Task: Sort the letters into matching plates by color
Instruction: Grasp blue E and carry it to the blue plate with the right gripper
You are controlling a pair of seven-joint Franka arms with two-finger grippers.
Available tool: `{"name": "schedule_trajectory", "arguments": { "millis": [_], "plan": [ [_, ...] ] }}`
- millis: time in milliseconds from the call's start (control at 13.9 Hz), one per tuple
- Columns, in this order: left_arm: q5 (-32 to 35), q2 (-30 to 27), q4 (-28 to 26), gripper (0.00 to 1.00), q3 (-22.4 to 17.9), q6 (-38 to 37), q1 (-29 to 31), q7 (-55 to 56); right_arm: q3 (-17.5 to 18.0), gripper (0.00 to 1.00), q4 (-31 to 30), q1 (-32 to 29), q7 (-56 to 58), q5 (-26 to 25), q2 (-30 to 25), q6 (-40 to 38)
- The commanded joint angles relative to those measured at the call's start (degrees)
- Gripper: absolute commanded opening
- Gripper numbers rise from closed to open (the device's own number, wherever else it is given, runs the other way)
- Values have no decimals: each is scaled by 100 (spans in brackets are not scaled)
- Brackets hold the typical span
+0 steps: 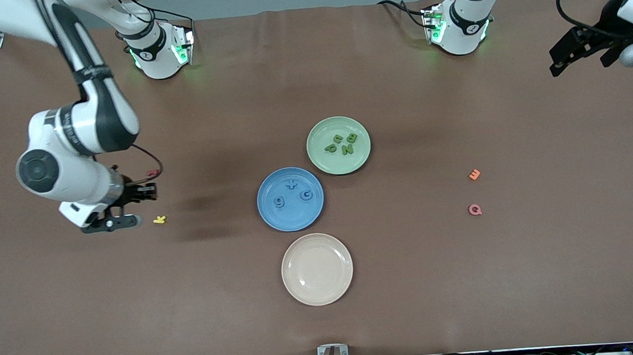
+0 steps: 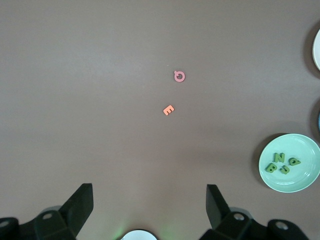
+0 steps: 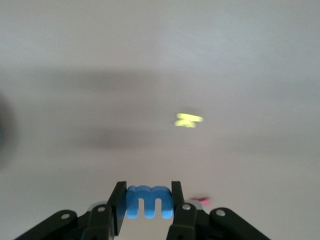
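My right gripper is shut on a blue letter E, held between its fingers over the table at the right arm's end, by a yellow letter. The E is hidden in the front view. The blue plate holds a blue +, 9 and G. The pale green plate holds several green letters; it also shows in the left wrist view with its letters. My left gripper waits, open and empty, high over the left arm's end.
A cream plate lies nearer the camera than the blue plate. A yellow letter and a red letter lie by my right gripper. An orange E and a pink Q lie toward the left arm's end.
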State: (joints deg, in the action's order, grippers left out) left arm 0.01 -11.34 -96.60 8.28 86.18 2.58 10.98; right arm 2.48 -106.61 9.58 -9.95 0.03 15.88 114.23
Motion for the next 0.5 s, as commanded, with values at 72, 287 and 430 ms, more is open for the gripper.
{"name": "schedule_trajectory", "arguments": {
  "millis": [72, 287, 430],
  "plan": [
    [-10, -88, -87, 99, 16, -40, 50, -122, -55, 20, 797, 1219, -1875, 146, 809, 124],
    [-10, -88, -96, 99, -1, -40, 50, -131, -55, 20, 1456, 1905, -3062, 164, 1547, 564],
    [-28, -18, -96, 99, 7, 12, 33, -122, -55, 20, 1887, 2196, -3564, 138, 2066, 766]
  ]
}}
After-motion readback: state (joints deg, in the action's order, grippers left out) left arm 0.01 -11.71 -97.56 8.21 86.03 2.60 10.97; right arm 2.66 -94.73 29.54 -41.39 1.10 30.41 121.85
